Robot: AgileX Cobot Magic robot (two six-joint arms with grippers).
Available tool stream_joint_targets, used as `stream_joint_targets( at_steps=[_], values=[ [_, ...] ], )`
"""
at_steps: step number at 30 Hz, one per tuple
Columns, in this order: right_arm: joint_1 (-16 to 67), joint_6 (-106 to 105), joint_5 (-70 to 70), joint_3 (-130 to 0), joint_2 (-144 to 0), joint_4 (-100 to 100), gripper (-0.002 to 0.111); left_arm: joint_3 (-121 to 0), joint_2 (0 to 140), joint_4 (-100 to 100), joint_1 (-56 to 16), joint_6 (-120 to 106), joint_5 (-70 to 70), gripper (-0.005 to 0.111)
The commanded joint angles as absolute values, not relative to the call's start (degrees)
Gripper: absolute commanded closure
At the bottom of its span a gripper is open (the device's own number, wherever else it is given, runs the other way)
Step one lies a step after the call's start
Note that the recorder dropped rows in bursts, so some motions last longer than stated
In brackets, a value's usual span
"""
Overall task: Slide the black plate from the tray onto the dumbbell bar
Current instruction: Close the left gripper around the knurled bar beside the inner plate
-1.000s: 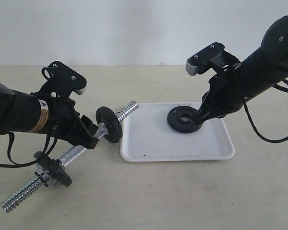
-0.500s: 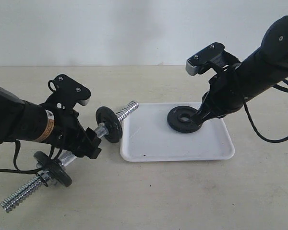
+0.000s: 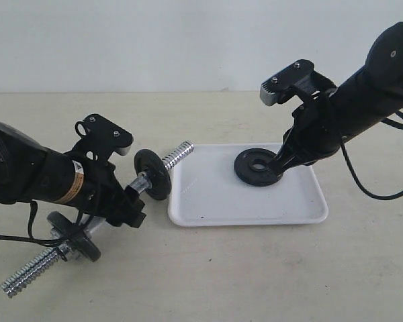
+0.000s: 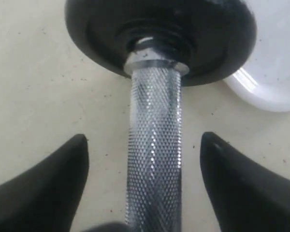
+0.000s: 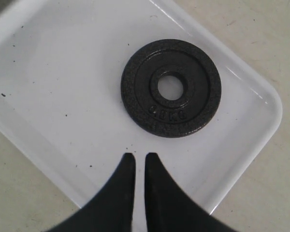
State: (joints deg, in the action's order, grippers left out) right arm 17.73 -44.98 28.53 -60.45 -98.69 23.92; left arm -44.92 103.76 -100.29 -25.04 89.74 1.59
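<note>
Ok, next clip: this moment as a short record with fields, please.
black plate: flat in the tray, not held
tray: white, holds only that plate
dumbbell bar: beside the tray, two black discs on it
left end effector: open, straddling the bar's knurled middle
right end effector: shut, empty, over the tray beside the plate

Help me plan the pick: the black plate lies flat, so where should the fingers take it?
Probably pinch the ring of the black plate from above, one finger in the centre hole, one outside the rim: it lies flat on the tray, leaving its edge little to grab.
</note>
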Motion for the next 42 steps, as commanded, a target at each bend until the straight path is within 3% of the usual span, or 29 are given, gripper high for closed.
stream_joint_targets(
  at_steps=[1,8,10,21,28,42],
  values=[
    [17.76,-45.33,28.01,-60.7,-98.66,23.56,0.104,-45.34,104.61,-99.95,-25.34,89.94,1.4,0.047],
    [17.76,-45.35,27.86,-60.7,-98.66,23.56,0.104,-45.34,104.61,-99.95,-25.34,88.88,1.62,0.082],
    [17.76,-45.37,27.76,-60.7,-98.66,23.56,0.104,-45.34,104.61,-99.95,-25.34,88.61,1.62,0.085],
    [17.76,-45.37,27.66,-60.7,-98.66,23.56,0.104,-45.34,104.61,-99.95,-25.34,88.17,1.62,0.084],
    [17.76,-45.37,27.43,-60.7,-98.66,23.56,0.104,-45.56,104.79,-99.95,-25.34,88.17,1.48,0.072],
    [17.76,-45.37,27.09,-60.7,-98.66,23.56,0.104,-46.29,108.78,-99.95,-25.34,88.66,1.73,0.074]
  ],
)
